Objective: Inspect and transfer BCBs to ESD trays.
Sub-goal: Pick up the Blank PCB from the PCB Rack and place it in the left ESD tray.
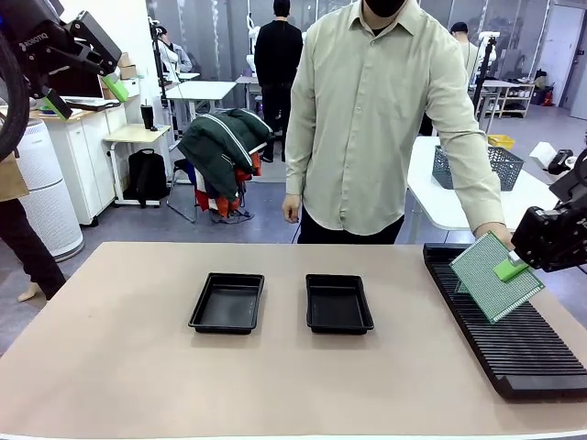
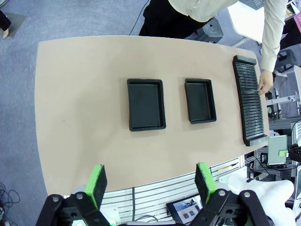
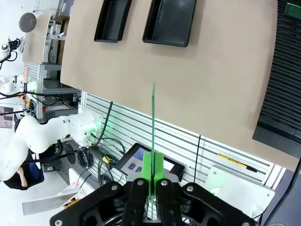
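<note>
Table (image 1: pixel 110 348) is the biggest item. The long ribbed rack (image 1: pixel 523 339) lies at 4 o'clock on it. Two ESD trays (image 1: pixel 227 302) (image 1: pixel 338 303) sit side by side mid-table, both empty.

The BCB (image 1: pixel 491 275) is held tilted in the air above the rack, at 3 o'clock. Right gripper (image 1: pixel 515 268) has its pads pinching the board's right edge. Left gripper (image 1: pixel 84 96) is up at 10 o'clock with fingers spread and nothing in them.

Board looks light, thin, stiff and likely brittle. An edge grip is right, keeping off the faces. A pinch this small may let it pivot.

- **Front view:** shows the perforated face.
- **Right wrist view:** shows the board (image 3: pixel 153 122) edge-on, a thin line between the pads.
- **Left wrist view:** shows the table from overhead, with the person's hand (image 2: pixel 264 86) at the rack's 3 o'clock side.
</note>
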### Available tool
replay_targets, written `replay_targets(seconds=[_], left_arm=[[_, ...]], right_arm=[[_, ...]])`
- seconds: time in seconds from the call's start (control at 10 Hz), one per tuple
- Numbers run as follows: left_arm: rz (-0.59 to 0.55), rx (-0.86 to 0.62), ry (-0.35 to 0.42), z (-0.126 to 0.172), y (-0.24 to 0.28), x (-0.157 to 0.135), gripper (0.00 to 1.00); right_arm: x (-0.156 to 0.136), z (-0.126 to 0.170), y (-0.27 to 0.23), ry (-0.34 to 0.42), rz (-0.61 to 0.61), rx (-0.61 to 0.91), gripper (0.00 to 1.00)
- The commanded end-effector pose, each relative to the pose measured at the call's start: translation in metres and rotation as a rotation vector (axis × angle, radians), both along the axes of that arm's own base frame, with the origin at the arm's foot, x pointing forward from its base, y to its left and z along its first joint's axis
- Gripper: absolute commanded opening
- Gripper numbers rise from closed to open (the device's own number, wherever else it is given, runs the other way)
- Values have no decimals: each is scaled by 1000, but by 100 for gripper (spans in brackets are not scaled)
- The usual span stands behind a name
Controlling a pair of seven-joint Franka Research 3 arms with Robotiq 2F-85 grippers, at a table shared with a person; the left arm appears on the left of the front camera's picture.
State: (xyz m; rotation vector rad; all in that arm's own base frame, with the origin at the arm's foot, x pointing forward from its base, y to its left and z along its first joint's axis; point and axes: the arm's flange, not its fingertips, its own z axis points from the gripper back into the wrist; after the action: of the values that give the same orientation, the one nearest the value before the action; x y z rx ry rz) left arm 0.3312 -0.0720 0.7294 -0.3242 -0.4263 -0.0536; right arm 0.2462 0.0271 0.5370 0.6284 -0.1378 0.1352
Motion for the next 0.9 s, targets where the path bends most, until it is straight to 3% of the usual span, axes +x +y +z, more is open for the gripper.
replay_targets(seconds=[0.0, 0.6, 0.8], left_arm=[[2, -2, 2, -1, 1, 0, 100], [2, -2, 2, -1, 1, 0, 100], [2, -2, 2, -1, 1, 0, 100]], right_arm=[[0, 0, 0, -3, 0, 0, 3], [0, 0, 0, 0, -1, 0, 3], [30, 5, 19, 39, -20, 57, 3]])
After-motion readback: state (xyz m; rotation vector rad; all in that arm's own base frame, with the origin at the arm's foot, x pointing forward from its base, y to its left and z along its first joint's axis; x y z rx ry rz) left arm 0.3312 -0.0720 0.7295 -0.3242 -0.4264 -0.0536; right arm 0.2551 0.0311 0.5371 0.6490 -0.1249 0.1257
